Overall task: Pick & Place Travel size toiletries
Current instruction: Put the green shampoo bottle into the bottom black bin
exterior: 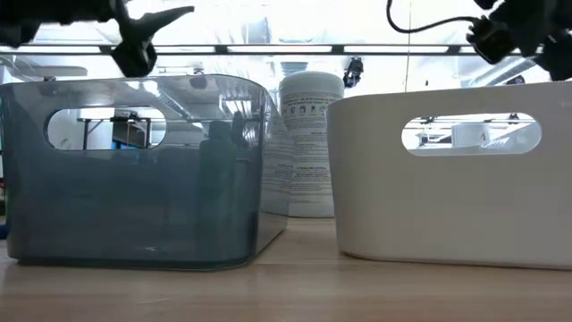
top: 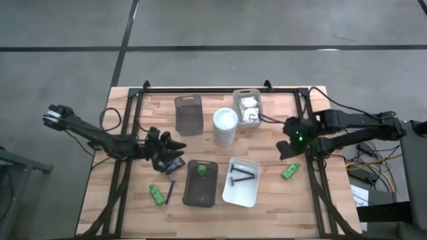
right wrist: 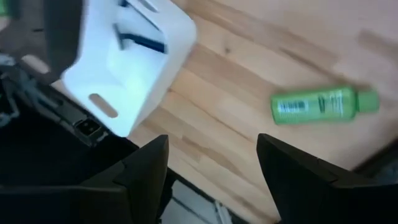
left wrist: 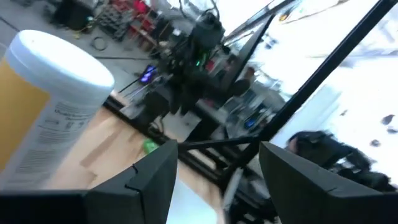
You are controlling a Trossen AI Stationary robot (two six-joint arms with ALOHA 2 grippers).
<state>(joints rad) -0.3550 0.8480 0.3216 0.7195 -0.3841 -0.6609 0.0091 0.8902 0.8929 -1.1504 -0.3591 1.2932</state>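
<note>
Hovering just beyond the white tray's right side, the right gripper has its fingers spread and grasps nothing; a green bottle lies flat on the table beside that tray. Left of the tray, past the dark tray holding another green bottle, the left gripper is likewise released and empty.

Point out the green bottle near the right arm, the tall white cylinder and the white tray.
Green plastic bottle (right wrist: 317, 104), right wrist view, label.
Tall white cylinder (top: 225, 121), high view, lid.
White rectangular tray (top: 244, 195), high view, floor.
</note>
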